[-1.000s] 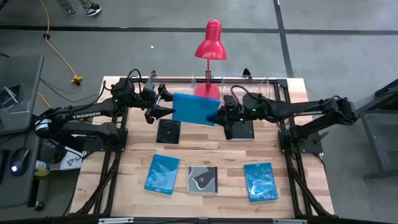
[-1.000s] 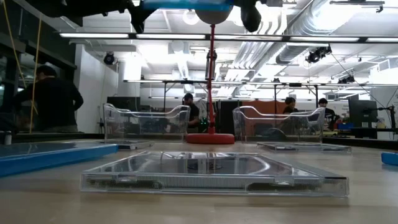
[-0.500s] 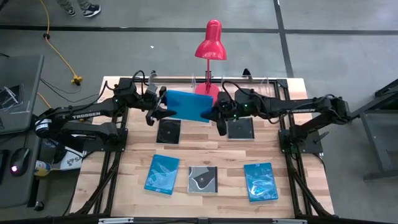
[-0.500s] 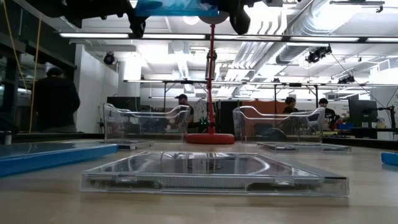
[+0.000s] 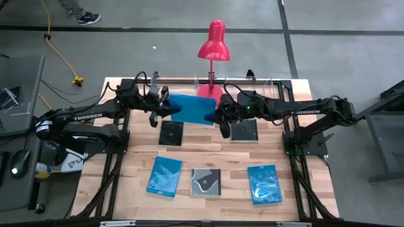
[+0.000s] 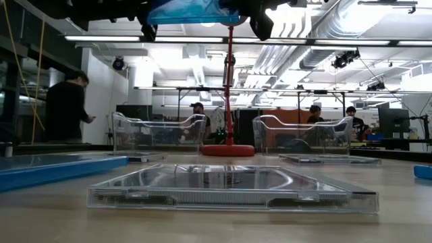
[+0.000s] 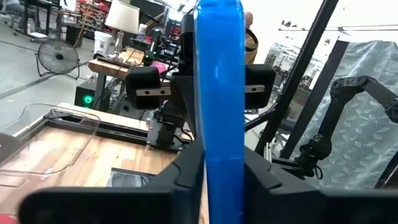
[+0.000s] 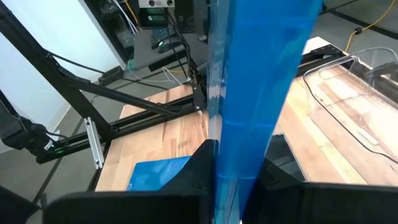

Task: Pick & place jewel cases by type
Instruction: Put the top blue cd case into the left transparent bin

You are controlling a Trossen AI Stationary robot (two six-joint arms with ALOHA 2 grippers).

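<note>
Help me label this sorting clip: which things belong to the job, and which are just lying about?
Job: blue case held aloft between left gripper and right gripper; five cases on the table; two clear trays.
Lying about: red lamp.

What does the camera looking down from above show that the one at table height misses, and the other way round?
Only the overhead view shows both arms whole, the left gripper and the right gripper each closed on an opposite edge of the plain blue case, plus two patterned blue cases and the dark swirl case in the front row.

Only the table-height view shows the room behind, with people at benches, and the two clear trays from the side.

Both show the red lamp and the lifted blue case.
</note>
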